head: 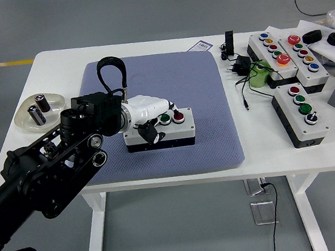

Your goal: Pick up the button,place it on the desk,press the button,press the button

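Observation:
A white button box (169, 129) with a black base sits on the blue mat (168, 82). It has a green button (165, 118) and a red button (179, 116) on top. My left hand (154, 116), white with a black thumb, lies over the box's left part. Its fingers are curled and the fingertips (172, 108) rest at the red button. The hand covers the box's left end. My right arm is out of view.
Several other button boxes (300, 112) stand at the table's right, with a green object (259, 75), black plugs and cables (238, 65). A clear dish (38, 111) with two batteries sits at the left edge.

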### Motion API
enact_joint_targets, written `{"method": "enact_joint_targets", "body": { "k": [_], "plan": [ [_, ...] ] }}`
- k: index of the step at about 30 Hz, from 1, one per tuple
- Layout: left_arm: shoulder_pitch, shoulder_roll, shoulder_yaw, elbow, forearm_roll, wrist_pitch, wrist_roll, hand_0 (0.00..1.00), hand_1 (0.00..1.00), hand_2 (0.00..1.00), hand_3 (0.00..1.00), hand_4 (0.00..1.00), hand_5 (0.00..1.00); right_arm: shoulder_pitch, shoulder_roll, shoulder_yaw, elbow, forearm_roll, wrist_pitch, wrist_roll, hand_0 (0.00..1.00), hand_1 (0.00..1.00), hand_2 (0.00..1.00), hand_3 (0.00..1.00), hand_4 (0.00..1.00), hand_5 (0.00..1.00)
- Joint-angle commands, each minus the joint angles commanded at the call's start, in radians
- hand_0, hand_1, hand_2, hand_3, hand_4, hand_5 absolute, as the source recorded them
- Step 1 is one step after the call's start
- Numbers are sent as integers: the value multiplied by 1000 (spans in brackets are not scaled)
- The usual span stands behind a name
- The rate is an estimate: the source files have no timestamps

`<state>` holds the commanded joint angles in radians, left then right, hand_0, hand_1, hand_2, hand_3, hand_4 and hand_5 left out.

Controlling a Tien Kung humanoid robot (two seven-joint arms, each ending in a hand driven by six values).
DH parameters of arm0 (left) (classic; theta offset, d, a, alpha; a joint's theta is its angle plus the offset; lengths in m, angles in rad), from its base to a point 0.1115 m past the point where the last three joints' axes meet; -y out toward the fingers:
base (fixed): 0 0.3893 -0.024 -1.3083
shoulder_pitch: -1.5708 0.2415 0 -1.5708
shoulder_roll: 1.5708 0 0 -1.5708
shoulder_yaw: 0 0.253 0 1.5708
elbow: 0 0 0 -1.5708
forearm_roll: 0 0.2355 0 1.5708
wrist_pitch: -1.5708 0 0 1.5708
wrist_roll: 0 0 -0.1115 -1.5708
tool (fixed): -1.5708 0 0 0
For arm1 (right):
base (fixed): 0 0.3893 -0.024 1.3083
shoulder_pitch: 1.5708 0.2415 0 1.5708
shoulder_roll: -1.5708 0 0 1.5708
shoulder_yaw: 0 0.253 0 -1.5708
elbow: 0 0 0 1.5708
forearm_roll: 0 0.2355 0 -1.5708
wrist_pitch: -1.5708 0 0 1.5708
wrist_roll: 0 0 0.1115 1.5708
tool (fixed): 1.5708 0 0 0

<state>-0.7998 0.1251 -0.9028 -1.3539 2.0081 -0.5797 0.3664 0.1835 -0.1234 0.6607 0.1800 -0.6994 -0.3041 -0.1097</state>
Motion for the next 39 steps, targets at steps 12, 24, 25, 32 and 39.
{"method": "enact_joint_targets", "body": {
  "k": [12, 24, 25, 32, 39],
  "plan": [
    [57, 8, -180, 59, -333, 482, -56, 443, 601, 606, 969, 803, 917, 1, 0, 4, 0, -6, 1, 0, 650, 565, 598, 637, 254, 259],
    [167, 104, -331, 125, -837, 796, -274, 761, 827, 869, 924, 762, 939, 1, 0, 10, 0, -8, -1, 0, 651, 565, 598, 637, 254, 258],
    [180, 111, -338, 127, -876, 779, -277, 802, 849, 878, 869, 737, 998, 1, 0, 11, 0, -9, -1, 0, 650, 565, 598, 637, 254, 258],
    [278, 123, -372, 107, -1175, 690, -290, 843, 880, 905, 900, 721, 998, -3, 2, 10, 0, -8, -3, -2, 650, 565, 597, 637, 254, 258],
    [347, 135, -374, 67, -1230, 624, -282, 851, 883, 907, 908, 718, 998, -9, 3, 5, 0, -1, -5, -2, 650, 565, 597, 637, 254, 257]
  ]
}}
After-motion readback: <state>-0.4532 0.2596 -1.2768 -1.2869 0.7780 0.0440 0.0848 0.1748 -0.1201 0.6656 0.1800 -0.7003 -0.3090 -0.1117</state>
